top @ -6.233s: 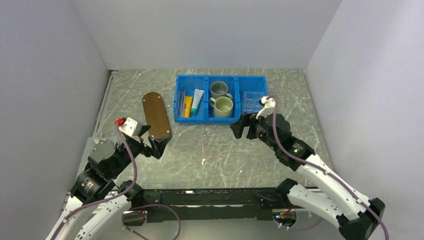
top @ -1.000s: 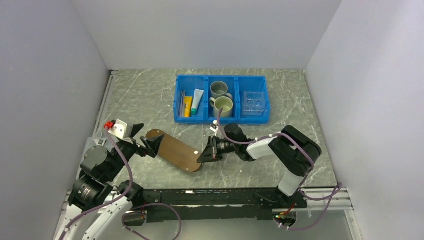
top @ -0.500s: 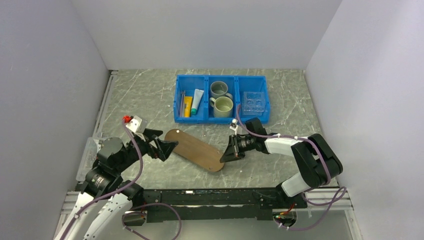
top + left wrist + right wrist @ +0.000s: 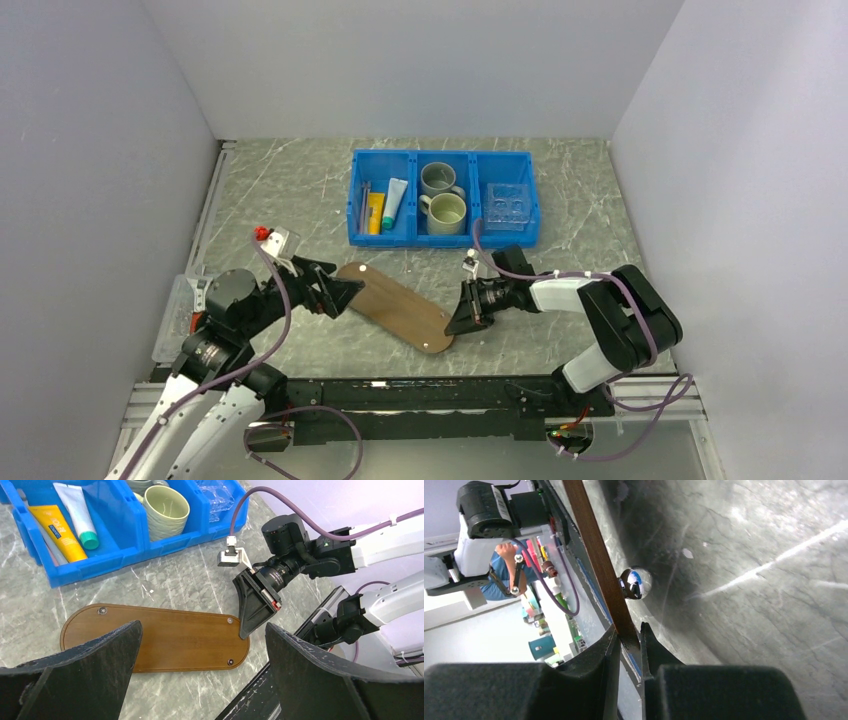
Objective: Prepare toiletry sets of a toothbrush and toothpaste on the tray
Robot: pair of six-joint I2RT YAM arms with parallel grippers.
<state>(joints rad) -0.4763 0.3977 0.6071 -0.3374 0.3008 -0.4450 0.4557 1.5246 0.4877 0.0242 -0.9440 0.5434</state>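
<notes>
Right fingers [image 4: 584, 672] pinch the tray [image 4: 597, 555] edgewise.

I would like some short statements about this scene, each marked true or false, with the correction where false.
1. The right gripper is shut on one end of the tray. True.
2. The left gripper holds the yellow tube. False: it is open and empty, and the tube lies in the blue bin.
3. Both mugs stand in the bin's middle compartment. True.
4. The toothbrushes lie on the tray. False: they are in the bin's left compartment.
</notes>
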